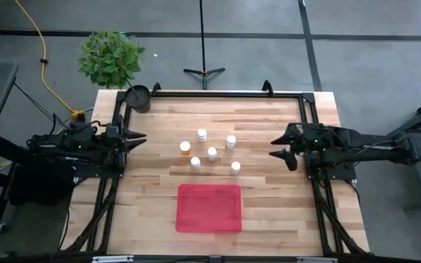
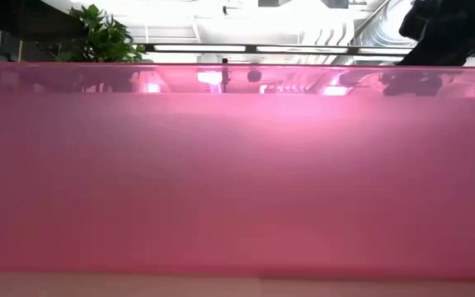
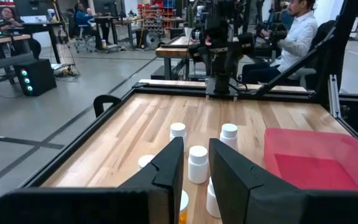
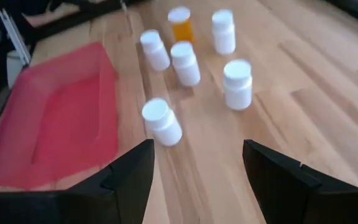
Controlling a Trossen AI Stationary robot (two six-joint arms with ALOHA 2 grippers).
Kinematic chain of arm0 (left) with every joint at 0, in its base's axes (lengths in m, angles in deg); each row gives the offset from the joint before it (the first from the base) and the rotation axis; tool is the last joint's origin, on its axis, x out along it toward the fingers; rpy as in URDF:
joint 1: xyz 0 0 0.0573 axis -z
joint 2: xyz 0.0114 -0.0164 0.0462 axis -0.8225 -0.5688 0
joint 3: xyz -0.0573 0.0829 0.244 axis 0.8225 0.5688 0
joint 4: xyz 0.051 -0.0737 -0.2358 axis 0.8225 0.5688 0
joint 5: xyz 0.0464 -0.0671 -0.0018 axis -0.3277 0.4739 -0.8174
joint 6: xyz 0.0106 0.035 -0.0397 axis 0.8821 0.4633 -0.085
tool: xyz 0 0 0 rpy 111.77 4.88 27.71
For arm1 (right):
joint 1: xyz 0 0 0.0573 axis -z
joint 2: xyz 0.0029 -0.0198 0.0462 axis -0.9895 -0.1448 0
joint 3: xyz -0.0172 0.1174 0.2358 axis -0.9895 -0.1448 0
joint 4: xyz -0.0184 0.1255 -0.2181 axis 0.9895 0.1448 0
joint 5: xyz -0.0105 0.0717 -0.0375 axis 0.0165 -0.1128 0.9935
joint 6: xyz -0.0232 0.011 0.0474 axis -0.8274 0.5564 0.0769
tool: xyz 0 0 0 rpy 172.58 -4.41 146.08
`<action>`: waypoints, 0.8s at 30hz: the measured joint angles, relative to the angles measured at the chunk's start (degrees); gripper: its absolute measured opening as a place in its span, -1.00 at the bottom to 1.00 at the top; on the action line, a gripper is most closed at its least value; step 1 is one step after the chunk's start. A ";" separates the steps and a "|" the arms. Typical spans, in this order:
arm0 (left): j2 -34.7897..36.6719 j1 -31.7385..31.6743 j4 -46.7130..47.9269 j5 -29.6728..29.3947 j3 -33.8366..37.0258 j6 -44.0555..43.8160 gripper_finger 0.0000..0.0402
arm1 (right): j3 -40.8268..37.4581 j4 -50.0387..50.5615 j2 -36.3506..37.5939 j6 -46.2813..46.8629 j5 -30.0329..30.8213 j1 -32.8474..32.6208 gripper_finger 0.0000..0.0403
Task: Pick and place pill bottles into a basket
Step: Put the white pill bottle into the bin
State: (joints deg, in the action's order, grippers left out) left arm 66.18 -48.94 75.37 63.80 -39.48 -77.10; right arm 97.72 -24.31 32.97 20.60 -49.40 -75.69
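My right claw is spread wide at the right of the frame. The pill bottles (six) stand mid-frame, above the red basket. My left claw is partly open.

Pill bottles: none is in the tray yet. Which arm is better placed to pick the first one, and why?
Probably the right. Its open tool sits closer to the nearest pill bottle, beside the red tray. The left tool waits open, slightly farther from the cluster.

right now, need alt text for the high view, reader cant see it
Six small white-capped pill bottles stand clustered mid-table on a wooden table, with an empty red basket nearer the front edge. The left gripper and right gripper wait open at opposite sides, holding nothing; a potted plant sits beyond a far corner.
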 joint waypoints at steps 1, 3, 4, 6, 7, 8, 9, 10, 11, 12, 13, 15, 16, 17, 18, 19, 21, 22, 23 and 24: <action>0.00 0.00 0.00 0.00 0.00 -0.02 -0.45 | 0.00 -0.07 -0.98 -0.01 -0.27 0.01 0.17; 0.00 0.00 0.00 0.02 0.00 -0.02 -0.45 | 0.00 -0.26 -2.75 0.09 -1.31 0.02 0.17; 0.00 0.00 0.00 0.02 0.00 -0.02 -0.45 | 0.02 -0.19 -3.52 0.36 -2.06 0.00 0.17; 0.00 0.00 0.00 0.02 0.00 -0.02 -0.45 | 1.00 0.80 -5.18 1.55 -3.33 0.02 0.17; 0.00 0.00 0.00 0.02 0.00 -0.02 -0.45 | 2.00 1.43 -6.07 1.70 -3.80 0.02 0.17; 0.00 0.00 -0.01 0.02 0.00 -0.02 -0.45 | 3.18 2.21 -6.88 1.56 -4.27 0.02 0.17; 0.00 0.00 -0.02 0.02 0.00 -0.03 -0.45 | 4.52 3.27 -7.65 1.20 -4.56 0.02 0.17; 0.00 0.00 -0.02 0.02 0.00 -0.04 -0.45 | 6.06 4.37 -8.55 0.62 -4.54 0.02 0.17; 0.00 0.00 -0.02 0.04 0.00 -0.03 -0.45 | 7.80 5.84 -9.43 -0.27 -4.39 0.02 0.17; 0.00 0.00 -0.02 0.04 0.00 -0.04 -0.45 | 9.60 7.50 -10.33 -1.29 -3.79 0.02 0.17; 0.00 0.00 -0.02 0.04 0.00 -0.04 -0.45 | 11.39 9.35 -11.24 -2.20 -3.06 0.02 0.17; 0.00 0.00 -0.02 0.13 0.00 -0.05 -0.45 | 14.91 13.28 -13.25 -3.96 -1.74 0.02 0.17; 0.00 0.00 -0.02 0.14 0.00 -0.08 -0.45 | 16.48 15.11 -14.38 -4.55 -1.54 0.03 0.17; 0.00 0.00 -0.02 0.15 0.00 -0.08 -0.45 | 18.18 17.09 -15.63 -5.08 -1.48 0.04 0.17; 0.00 0.00 -0.02 0.15 0.00 -0.10 -0.45 | 19.85 18.70 -16.95 -5.46 -1.48 0.02 0.17; 0.00 0.00 -0.02 0.15 0.00 -0.10 -0.45 | 21.58 20.16 -18.33 -5.83 -1.48 0.02 0.17; 0.00 0.00 -0.02 0.15 0.00 -0.13 -0.45 | 24.94 23.45 -21.38 -6.66 -1.55 0.02 0.17; 0.00 0.00 -0.02 0.15 0.02 -0.17 -0.45 | 26.51 25.04 -23.02 -7.16 -1.55 0.02 0.17; 0.00 0.00 -0.02 0.15 0.02 -0.19 -0.45 | 28.08 26.47 -24.63 -7.85 -1.56 0.02 0.17; 0.00 0.00 -0.02 0.15 0.02 -0.23 -0.45 | 29.59 27.59 -26.20 -8.35 -1.56 0.02 0.17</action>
State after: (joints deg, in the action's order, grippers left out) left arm 66.18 -48.94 75.35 63.95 -39.46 -77.33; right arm 127.32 3.28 6.78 12.25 -50.96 -75.67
